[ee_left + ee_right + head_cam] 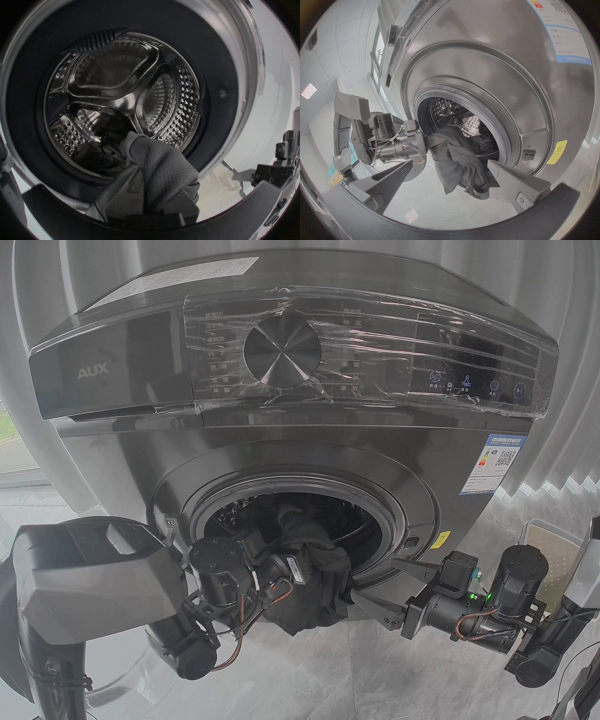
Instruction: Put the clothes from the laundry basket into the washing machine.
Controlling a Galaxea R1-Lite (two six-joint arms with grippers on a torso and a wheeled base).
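Observation:
The front-loading washing machine [281,446] stands with its round opening uncovered. My left gripper [292,560] sits at the mouth of the opening, shut on a dark grey garment [315,584]. Part of the cloth lies over the rim and part hangs down outside. In the left wrist view the garment [162,168] drapes over my left gripper [150,206], with the steel drum [125,93] beyond and more dark clothes [103,153] on its floor. My right gripper [374,579] is open, just right of the hanging cloth and below the rim; in its own view the right gripper [448,165] frames the garment [459,165].
The machine's door [119,671] hangs open at the lower left, behind my left arm. A pale perforated container [550,546] stands on the floor to the right of the machine. Grey tiled floor [350,671] lies below the opening.

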